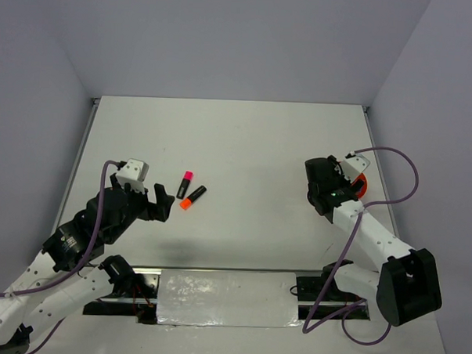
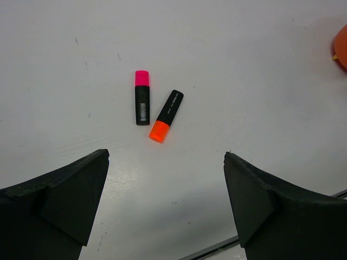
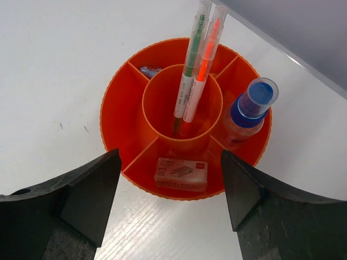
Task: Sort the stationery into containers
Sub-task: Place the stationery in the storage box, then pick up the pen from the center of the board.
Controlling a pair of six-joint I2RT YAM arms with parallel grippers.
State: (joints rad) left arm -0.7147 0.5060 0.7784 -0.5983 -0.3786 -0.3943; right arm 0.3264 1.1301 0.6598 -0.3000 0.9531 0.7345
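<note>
Two highlighters, the pink highlighter [image 2: 142, 97] and the orange highlighter [image 2: 166, 116], lie just ahead of our left gripper [image 2: 165, 157], wide and empty, long axes nearly along its reach. Our right gripper [image 3: 171, 154], spread and empty, hangs over the orange bowl [image 3: 116, 108], well apart.

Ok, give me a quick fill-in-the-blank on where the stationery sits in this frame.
1. Two pens stand in the ____ cup of the orange bowl.
2. The bottle in the bowl has a ____ cap.
3. On the table, the second highlighter beside the pink-capped highlighter has an ____ cap.
4. The left gripper, holding nothing, is ____.
Missing words: centre; blue; orange; open.
</note>
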